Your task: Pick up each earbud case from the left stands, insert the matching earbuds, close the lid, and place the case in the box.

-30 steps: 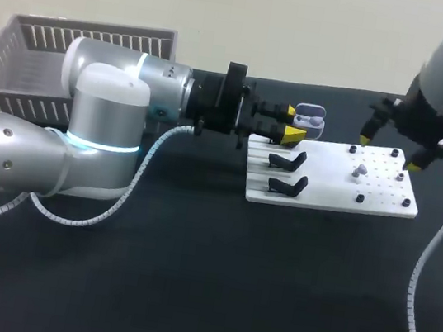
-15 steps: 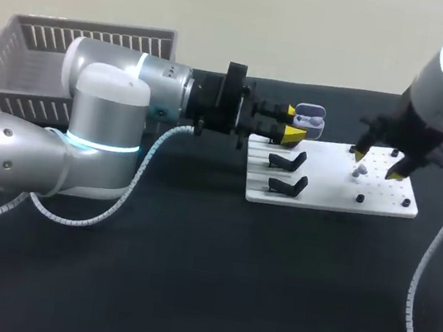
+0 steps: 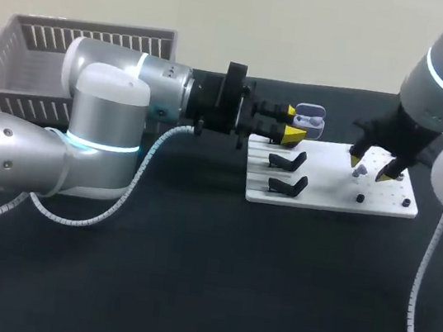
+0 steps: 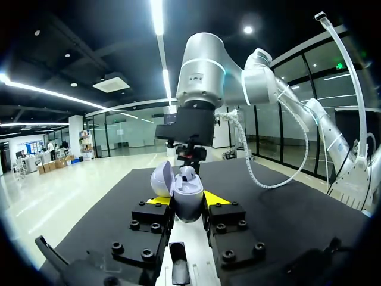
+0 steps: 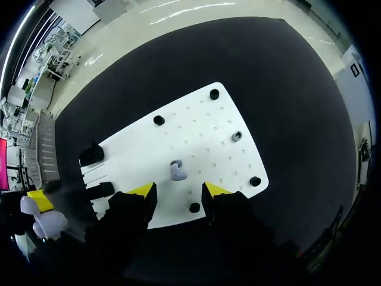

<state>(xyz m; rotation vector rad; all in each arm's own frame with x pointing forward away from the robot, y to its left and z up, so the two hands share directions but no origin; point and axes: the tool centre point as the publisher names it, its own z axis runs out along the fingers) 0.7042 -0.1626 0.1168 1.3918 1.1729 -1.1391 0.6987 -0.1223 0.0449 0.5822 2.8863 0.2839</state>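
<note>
The left arm's tool (image 4: 188, 199) is clamped on the pale lilac, egg-shaped plastic earbud case (image 4: 187, 190). The case's lid is flipped open, and it is at the far edge of the flat white peg plate (image 3: 329, 200), toward the left end. The plate lies on the black worktop (image 3: 188, 278).

The right arm's tool (image 5: 175, 189) hangs over the plate with its 2 yellow tips apart. A small grey earbud (image 5: 177, 171) lies just ahead of the tips, untouched. 3 black angled stands (image 3: 285, 184) sit on the plate's left part. A grey slatted plastic basket (image 3: 20, 61) stands far left.
</note>
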